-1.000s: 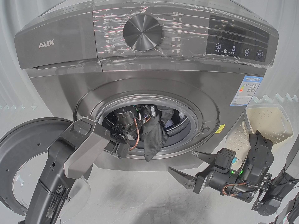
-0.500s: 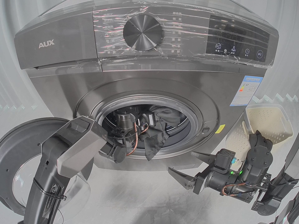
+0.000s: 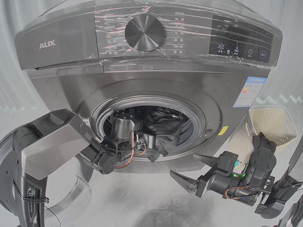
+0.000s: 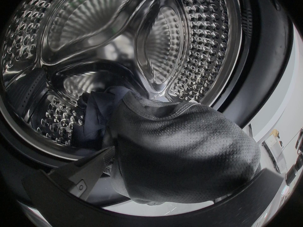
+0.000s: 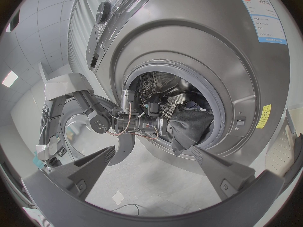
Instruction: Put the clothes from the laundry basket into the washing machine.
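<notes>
Dark garment (image 3: 162, 126): lodged in the door opening of the washing machine (image 3: 151, 79), draped over the left gripper (image 3: 153, 141), whose fingers are spread. Right gripper (image 3: 184, 164): held low before the machine near the laundry basket (image 3: 274, 123), fingers spread apart.

Looks like a test lab: film-wrapped washing machine (image 3: 151, 79), pale curtains (image 3: 11, 85), panelled ceiling (image 5: 34, 29), bare grey floor (image 3: 142, 196).

Washer (image 3: 176, 79) ahead, its door (image 3: 77, 186) swung open to the left, basket (image 3: 273, 123) beside it on the right, garment (image 3: 162, 128) in the drum mouth, hanging over the rim, left gripper (image 4: 151, 150) against it, right gripper (image 3: 182, 163) low before the washer.
</notes>
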Tool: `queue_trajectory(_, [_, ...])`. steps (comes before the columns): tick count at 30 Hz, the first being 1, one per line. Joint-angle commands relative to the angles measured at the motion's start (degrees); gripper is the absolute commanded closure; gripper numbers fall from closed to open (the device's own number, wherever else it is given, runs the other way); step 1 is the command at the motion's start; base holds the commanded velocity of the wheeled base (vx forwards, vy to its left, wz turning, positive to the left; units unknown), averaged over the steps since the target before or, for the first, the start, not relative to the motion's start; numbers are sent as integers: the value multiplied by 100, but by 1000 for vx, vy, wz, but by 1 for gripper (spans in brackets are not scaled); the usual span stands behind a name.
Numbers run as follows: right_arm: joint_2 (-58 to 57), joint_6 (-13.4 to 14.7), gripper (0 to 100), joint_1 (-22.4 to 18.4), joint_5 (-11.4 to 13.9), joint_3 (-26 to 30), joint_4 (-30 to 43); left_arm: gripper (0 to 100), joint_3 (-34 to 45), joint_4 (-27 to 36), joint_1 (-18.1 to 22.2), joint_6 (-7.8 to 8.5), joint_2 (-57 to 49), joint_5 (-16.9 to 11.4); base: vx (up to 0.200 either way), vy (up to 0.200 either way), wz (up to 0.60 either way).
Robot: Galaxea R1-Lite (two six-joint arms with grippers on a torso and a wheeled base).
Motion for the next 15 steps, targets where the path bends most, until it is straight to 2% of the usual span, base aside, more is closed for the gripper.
queue_trajectory(1, [23, -1, 0, 57, 0, -1, -7, 0, -184, -21, -44, 73, 390, -17, 0, 0, 0])
queue_trajectory(3, [32, -1, 0, 66, 0, -1, -7, 0, -333, -21, -44, 90, 610, -17, 0, 0, 0])
queue_trajectory(4, [32, -1, 0, 66, 0, -10, -16, 100, -439, 6, -44, 99, 760, -8, 0, 0, 0])
queue_trajectory(7, [23, -1, 0, 66, 0, -10, -16, 100, -526, 111, -27, 143, 874, -8, 0, 0, 0])
queue_trajectory(11, [23, -1, 0, 66, 0, -54, -25, 100, -1282, 208, 35, 82, 1058, 89, 0, 0, 0])
queue_trajectory(12, [23, -1, 0, 66, 0, -54, -25, 100, -1511, 182, 52, 64, 1120, 185, 0, 0, 0])
queue_trajectory(14, [14, -1, 0, 66, 0, -62, -25, 100, -2065, 102, 87, -41, 1243, 563, 0, 0, 0])
queue_trajectory(15, [14, -1, 0, 66, 0, -62, -25, 100, -2144, 94, 96, -50, 1261, 599, 0, 0, 0])
